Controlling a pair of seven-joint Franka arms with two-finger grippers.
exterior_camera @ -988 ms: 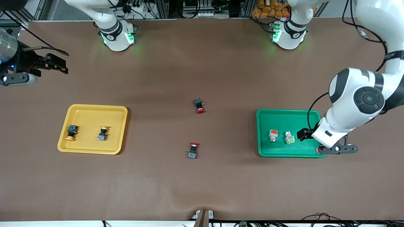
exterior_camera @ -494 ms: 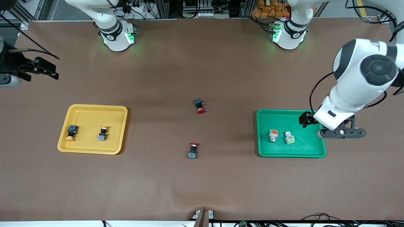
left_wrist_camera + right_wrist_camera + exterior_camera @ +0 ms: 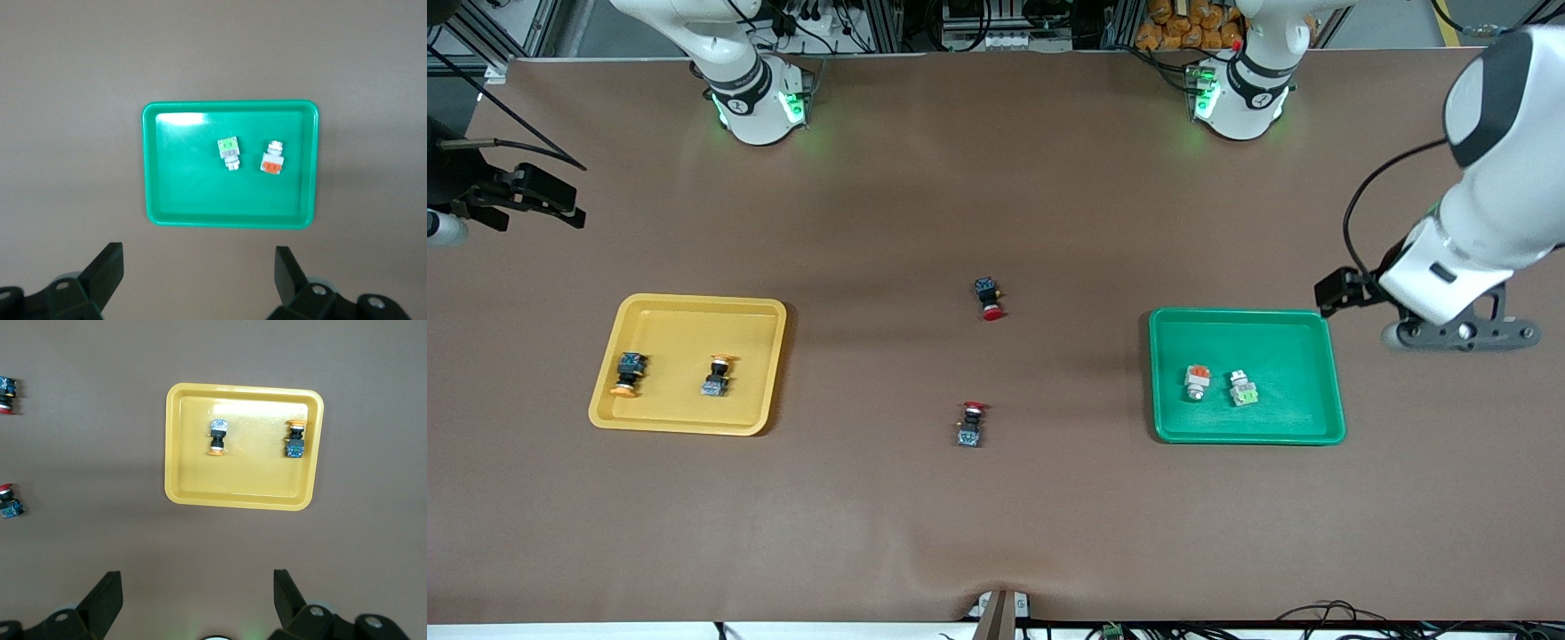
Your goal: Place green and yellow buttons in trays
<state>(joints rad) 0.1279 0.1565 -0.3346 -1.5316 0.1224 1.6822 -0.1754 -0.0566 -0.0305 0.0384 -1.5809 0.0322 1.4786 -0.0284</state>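
Observation:
The yellow tray holds two dark-bodied switches with orange-yellow caps. They also show in the right wrist view. The green tray holds two white-grey switches, one with an orange block and one with a green block. My left gripper is open and empty, up over bare table beside the green tray. My right gripper is open and empty, high over the table edge at the right arm's end, off the yellow tray.
Two dark-bodied switches with red caps lie on the bare table between the trays, one farther from the front camera and one nearer. The left arm's big white links hang over the table's end beside the green tray.
My left gripper has risen off the green tray and moved out toward the left arm's end of the table. My right gripper has drawn slightly farther toward its table edge.

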